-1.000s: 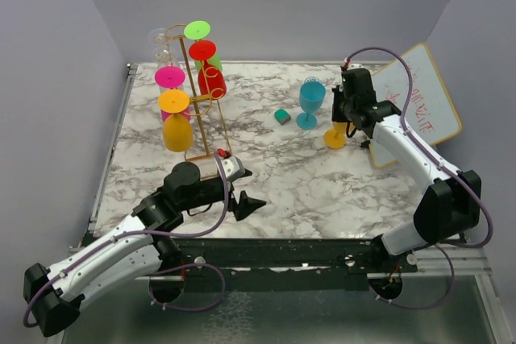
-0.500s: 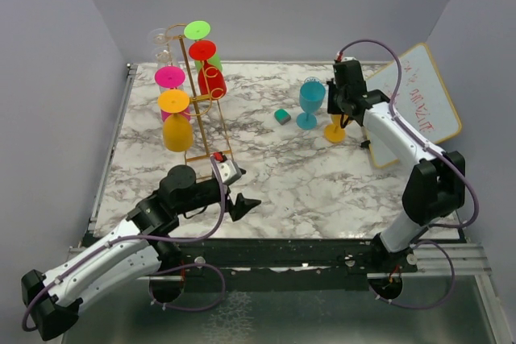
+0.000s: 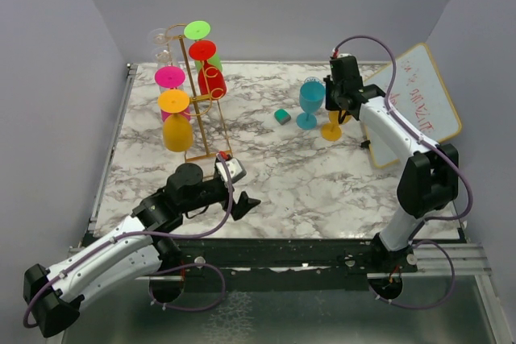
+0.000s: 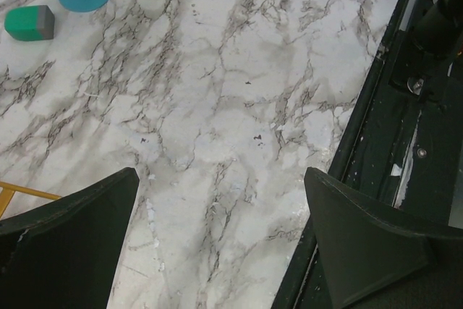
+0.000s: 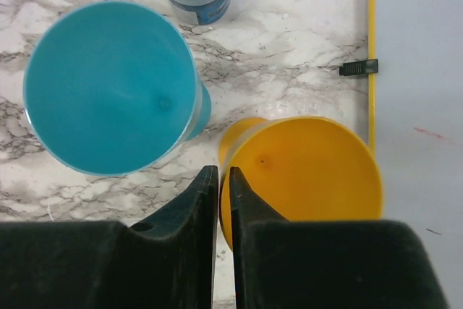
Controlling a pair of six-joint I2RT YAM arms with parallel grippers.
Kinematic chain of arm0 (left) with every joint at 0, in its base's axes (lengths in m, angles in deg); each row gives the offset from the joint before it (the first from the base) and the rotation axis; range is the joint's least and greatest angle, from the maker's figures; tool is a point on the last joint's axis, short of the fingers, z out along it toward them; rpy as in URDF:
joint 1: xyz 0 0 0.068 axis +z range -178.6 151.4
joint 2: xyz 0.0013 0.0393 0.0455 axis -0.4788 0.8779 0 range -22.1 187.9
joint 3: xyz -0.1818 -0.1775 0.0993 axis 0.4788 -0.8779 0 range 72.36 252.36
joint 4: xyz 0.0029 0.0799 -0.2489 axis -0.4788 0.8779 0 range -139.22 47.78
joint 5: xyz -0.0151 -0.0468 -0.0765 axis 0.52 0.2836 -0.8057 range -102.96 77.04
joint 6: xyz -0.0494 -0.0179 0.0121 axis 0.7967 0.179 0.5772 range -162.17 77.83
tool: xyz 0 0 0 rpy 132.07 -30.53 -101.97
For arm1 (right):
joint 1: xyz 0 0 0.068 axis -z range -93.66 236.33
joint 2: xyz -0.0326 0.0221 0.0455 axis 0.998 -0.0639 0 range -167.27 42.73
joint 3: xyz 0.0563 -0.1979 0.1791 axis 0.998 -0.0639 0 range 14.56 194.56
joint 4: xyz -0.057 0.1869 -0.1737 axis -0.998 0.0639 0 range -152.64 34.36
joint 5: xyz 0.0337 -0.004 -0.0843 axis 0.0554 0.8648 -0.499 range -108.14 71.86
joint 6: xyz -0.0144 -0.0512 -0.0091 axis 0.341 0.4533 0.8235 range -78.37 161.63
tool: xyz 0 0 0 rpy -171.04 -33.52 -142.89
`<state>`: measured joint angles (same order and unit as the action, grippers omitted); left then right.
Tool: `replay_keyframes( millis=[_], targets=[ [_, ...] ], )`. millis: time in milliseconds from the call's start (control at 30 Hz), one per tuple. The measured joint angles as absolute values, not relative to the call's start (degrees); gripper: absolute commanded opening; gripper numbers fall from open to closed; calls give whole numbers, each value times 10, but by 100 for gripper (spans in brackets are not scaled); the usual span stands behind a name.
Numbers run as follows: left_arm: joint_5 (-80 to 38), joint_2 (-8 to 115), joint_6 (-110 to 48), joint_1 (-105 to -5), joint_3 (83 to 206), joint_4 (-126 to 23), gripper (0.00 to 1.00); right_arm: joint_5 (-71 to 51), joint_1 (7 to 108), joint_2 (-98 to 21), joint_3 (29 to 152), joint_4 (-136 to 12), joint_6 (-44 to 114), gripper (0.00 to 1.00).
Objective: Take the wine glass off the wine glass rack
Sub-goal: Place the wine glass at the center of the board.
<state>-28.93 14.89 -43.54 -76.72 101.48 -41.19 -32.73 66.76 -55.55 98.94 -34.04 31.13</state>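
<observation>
The wine glass rack (image 3: 199, 101) stands at the far left of the marble worktop (image 3: 322, 183). Coloured glasses hang upside down from its arms: a green one (image 3: 197, 30) at the top, a red one (image 3: 211, 82), a pink one (image 3: 170, 78) and an orange-yellow one (image 3: 178, 133) lowest on the side facing the camera. Faint clear shapes behind the top of the rack may be further glasses, though the overhead view is too pale there to be sure.

Well to the right of the rack, a yellow wine glass (image 5: 311, 171) stands upright on the worktop, just beside a teal wine glass (image 5: 108, 85). The right hand (image 5: 221, 179) is just opening at the yellow wine glass's rim, one finger inside the bowl and one outside. A small green block (image 3: 281, 116) lies between the rack and the teal wine glass. A whiteboard (image 3: 415, 102) sits beyond both, farthest from the rack.

The left hand (image 4: 221, 175) hangs over bare marble near the front of the rack's base, its fingers spread wide and holding nothing.
</observation>
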Motion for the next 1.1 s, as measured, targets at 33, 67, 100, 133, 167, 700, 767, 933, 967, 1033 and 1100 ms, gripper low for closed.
replay_keyframes(
  millis=[33,67,100,133,167,700,767,933,967,1033,1100],
  targets=[
    [-289,150,-435,-767,1015,-410,99,-327,668,-557,989,-338,312,28],
    [-289,150,-435,-767,1015,-408,99,-327,668,-557,989,-337,313,29],
    [-287,150,-434,-767,1015,-407,99,-328,668,-557,989,-336,314,30],
    [-287,150,-433,-767,1015,-405,99,-328,668,-557,989,-336,314,31],
    [-285,151,-433,-767,1015,-404,99,-328,668,-557,989,-336,316,31],
    [-250,164,-389,-767,1029,-394,99,-303,668,-500,982,-330,329,50],
    [-244,168,-380,-767,1036,-394,99,-296,668,-473,977,-332,331,50],
    [-252,168,-365,-766,1039,-390,99,-265,668,-431,968,-350,331,51],
    [-258,168,-364,-765,1041,-387,99,-254,668,-425,962,-354,331,51],
    [-272,168,-366,-765,1049,-384,99,-232,668,-417,950,-359,328,52],
    [-293,168,-373,-764,1059,-383,99,-211,668,-411,939,-359,322,52]
  ],
)
